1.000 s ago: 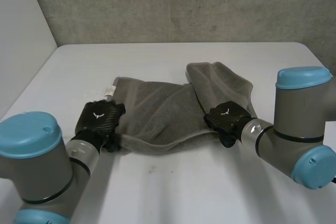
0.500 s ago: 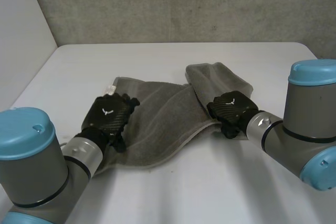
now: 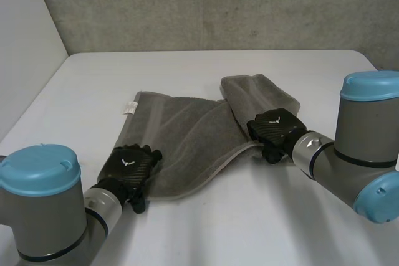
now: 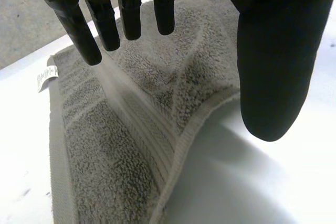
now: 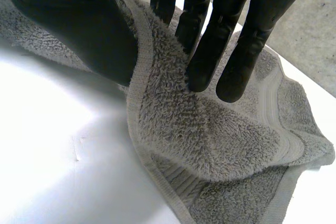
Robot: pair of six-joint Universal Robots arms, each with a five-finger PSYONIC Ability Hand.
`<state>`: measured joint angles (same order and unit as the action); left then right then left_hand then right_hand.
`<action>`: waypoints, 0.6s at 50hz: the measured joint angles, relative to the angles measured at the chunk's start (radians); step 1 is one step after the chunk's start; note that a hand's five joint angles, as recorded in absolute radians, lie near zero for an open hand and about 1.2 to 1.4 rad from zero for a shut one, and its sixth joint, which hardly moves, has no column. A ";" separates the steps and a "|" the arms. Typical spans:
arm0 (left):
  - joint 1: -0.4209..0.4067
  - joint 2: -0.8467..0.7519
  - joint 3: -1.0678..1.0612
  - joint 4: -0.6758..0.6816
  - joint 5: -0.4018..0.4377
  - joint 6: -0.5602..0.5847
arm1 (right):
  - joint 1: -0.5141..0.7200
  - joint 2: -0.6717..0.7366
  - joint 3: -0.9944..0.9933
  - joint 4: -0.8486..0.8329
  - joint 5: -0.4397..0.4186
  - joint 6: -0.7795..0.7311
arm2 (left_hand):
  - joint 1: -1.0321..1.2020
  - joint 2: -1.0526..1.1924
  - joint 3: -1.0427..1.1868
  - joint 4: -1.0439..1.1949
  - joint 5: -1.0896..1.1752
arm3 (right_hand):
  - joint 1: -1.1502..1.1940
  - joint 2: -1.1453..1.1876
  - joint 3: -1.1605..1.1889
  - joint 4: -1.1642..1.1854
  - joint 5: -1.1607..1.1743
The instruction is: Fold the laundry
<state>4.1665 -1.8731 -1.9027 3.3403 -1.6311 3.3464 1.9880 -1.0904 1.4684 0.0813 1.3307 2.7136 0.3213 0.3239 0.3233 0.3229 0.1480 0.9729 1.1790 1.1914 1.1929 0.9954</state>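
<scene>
A grey towel (image 3: 187, 135) lies rumpled across the middle of the white table (image 3: 212, 228), with a white tag (image 3: 131, 106) at its far left corner. My left hand (image 3: 131, 165) hovers over the towel's near left corner, open. In the left wrist view its straight fingers (image 4: 105, 19) and thumb stand apart above the towel (image 4: 121, 145) and hold nothing. My right hand (image 3: 274, 130) is shut on the towel's folded right part. There the thumb (image 5: 79, 24) and fingers pinch a raised edge of the towel (image 5: 210, 135).
A grey wall (image 3: 206, 4) runs behind the table's far edge, and a pale wall stands at the left. Bare white tabletop lies in front of the towel and on both sides of it.
My left hand has opened, let the towel's near left edge down flat and drawn back toward me. The right hand stayed almost in place and keeps its pinch.
</scene>
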 measured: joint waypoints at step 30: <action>0.036 0.059 0.155 0.099 0.003 0.011 | -0.058 -0.011 0.002 0.008 -0.020 0.205 | 0.843 0.888 0.888 0.890 0.874 | -0.489 -0.631 -0.638 -0.639 -0.608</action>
<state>4.2028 -1.8143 -1.7479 3.4390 -1.6282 3.3579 1.9298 -1.1013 1.4708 0.0897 1.3107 2.9184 1.1645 1.2120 1.2111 1.2133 1.0222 0.4843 0.5477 0.5530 0.5541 0.3871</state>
